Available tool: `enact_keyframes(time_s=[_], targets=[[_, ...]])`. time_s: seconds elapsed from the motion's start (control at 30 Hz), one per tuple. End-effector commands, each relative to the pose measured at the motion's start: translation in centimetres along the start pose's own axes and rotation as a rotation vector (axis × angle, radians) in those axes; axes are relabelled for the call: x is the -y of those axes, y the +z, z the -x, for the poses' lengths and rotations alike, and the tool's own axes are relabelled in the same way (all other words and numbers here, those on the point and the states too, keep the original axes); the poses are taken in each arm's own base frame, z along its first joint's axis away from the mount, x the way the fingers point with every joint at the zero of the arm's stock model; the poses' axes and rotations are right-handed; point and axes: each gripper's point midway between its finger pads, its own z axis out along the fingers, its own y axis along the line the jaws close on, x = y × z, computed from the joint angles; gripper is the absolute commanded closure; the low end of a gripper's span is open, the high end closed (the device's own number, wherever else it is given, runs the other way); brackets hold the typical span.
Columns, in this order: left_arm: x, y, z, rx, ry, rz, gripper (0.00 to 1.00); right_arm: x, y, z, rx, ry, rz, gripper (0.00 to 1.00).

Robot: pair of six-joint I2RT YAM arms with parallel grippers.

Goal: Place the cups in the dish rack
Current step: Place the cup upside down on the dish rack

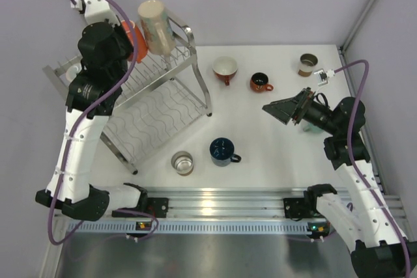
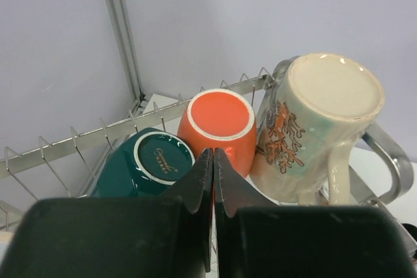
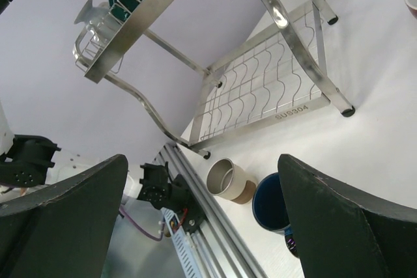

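left jaws pressed together, empty, facing orange cup on dish rack top tier | right jaws spread wide, empty | brown mug upright on surface, just beyond right jaws; right arm nearer

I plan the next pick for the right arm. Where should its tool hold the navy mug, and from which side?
Best take the wall at the rim of the navy mug, coming straight down from above, one finger inside, one outside. It stands upright with its mouth open, and its handle points toward the right arm's side, so pinch away from the handle.
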Motion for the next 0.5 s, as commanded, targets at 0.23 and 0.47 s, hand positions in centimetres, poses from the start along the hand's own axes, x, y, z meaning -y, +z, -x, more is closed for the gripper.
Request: enact_keyframes(time_s=[0.23,0.47], targets=[[-2.2,0.7,-2.6,-0.035,0.07,0.128,1.0,-0.9,-0.1,1.5,0.044,-0.073,0.014,0.01],[-5.0,-0.8,-1.7,-0.029,0.081,0.246,1.0,-0.6,-0.1,1.4,0.041,-0.071,0.004,0.01]])
